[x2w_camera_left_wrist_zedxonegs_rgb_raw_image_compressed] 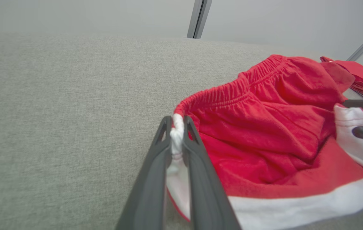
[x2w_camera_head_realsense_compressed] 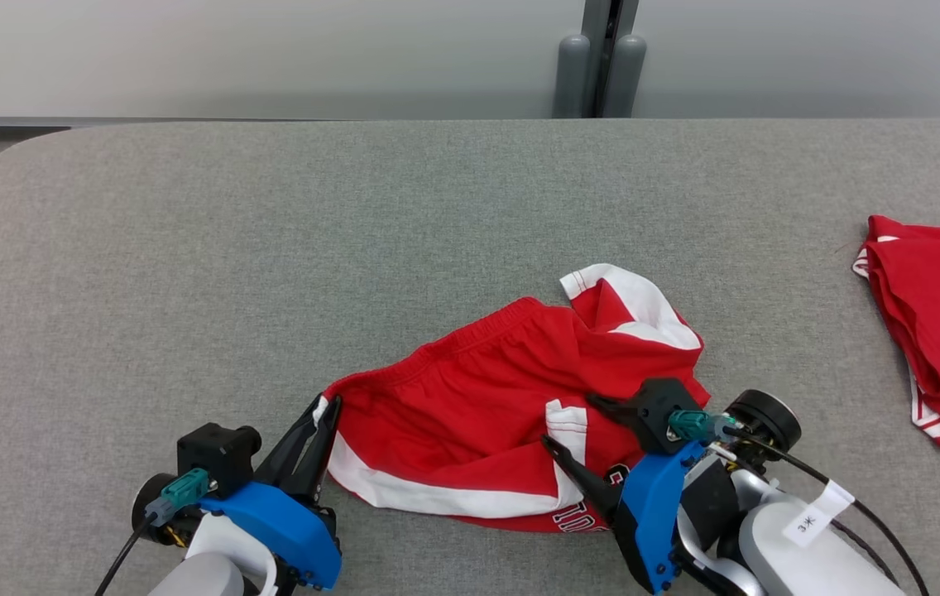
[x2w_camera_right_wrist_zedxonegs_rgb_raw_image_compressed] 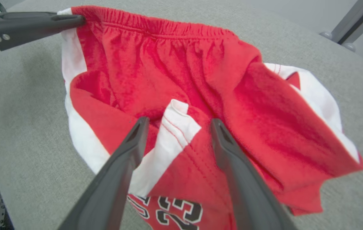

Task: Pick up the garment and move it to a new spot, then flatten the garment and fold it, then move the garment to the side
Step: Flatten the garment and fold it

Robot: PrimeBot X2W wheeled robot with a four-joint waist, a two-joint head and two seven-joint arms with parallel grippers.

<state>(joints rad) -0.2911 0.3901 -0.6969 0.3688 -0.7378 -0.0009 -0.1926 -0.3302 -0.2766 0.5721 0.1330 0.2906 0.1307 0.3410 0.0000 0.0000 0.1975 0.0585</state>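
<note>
The garment (x2w_camera_head_realsense_compressed: 478, 397) is a pair of red shorts with white side stripes and dark lettering, lying crumpled on the grey table near its front edge. My left gripper (x2w_camera_head_realsense_compressed: 328, 407) is shut on the white corner of the waistband at the garment's left end (x2w_camera_left_wrist_zedxonegs_rgb_raw_image_compressed: 177, 132). My right gripper (x2w_camera_head_realsense_compressed: 569, 420) stands open over the garment's right part, its fingers either side of a folded white stripe tip (x2w_camera_right_wrist_zedxonegs_rgb_raw_image_compressed: 176, 119). In the right wrist view the left gripper's fingers (x2w_camera_right_wrist_zedxonegs_rgb_raw_image_compressed: 34, 24) pinch the waistband corner at the upper left.
A second red garment (x2w_camera_head_realsense_compressed: 937, 323) lies folded at the table's right edge. The grey padded table (x2w_camera_head_realsense_compressed: 271, 248) stretches bare to the left and back. A grey post (x2w_camera_head_realsense_compressed: 598, 66) stands behind the far edge.
</note>
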